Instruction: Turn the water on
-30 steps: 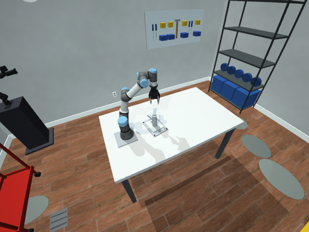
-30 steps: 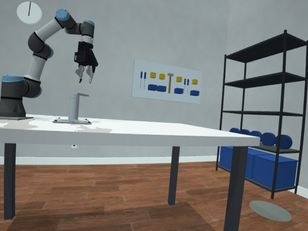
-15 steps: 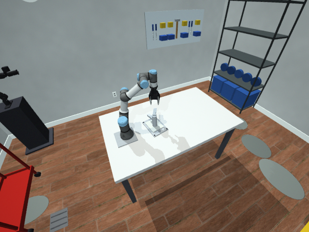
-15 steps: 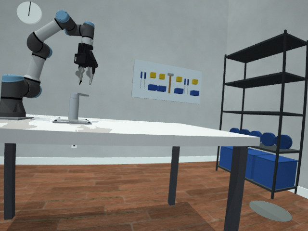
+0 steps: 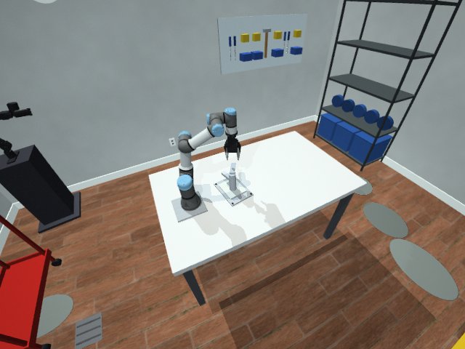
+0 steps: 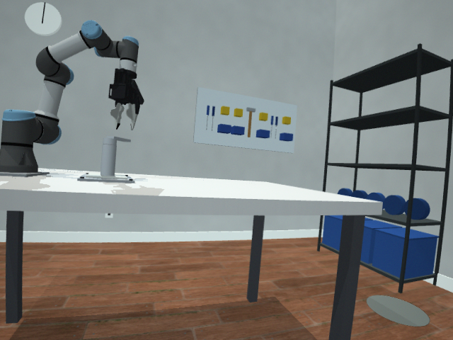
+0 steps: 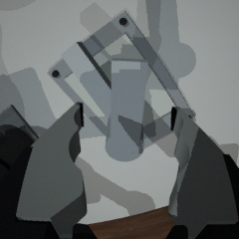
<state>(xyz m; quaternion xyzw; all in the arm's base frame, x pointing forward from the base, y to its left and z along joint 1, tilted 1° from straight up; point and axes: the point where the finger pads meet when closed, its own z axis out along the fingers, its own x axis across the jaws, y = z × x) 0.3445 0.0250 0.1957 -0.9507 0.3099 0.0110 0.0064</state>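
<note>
1. exterior view, big picture: white table (image 6: pixel 219 197) carries the arm's base at one end and the tap (image 6: pixel 108 157) on a flat mounting plate (image 6: pixel 105 178) just beside it. shelf rack (image 6: pixel 417 110) and tool board (image 6: pixel 245 120) are well apart, not in the way.
2. arm (image 6: pixel 54 73) arches over the tap, wrist pointing down. gripper (image 6: pixel 124 124) hangs above the tap, not touching it.
3. tap body is upright. lever (image 6: pixel 122 139) sticks out flat from the top toward the tool-board side, so it looks fully down. task not started on the lever itself.
4. gripper fingers are partly open with nothing between them. wrist view shows the tap body (image 7: pixel 126 110) centred in the gap, seen from above.
5. step in hand, as i judge it: descend and line up on the lever.
6. how to do it well: aim at the free end of the lever, not the body. more leverage out there, less chance of jamming on the post.
7. either hook a fingertip under the lever or pinch it flat across the thin section. current gap looks wide enough for either.
8. lift along an arc about the hinge, not straight up, or the finger likely slips off the tip.
9. risk: coming down centred on the body as it sits now would hit the top of the tap.
</note>
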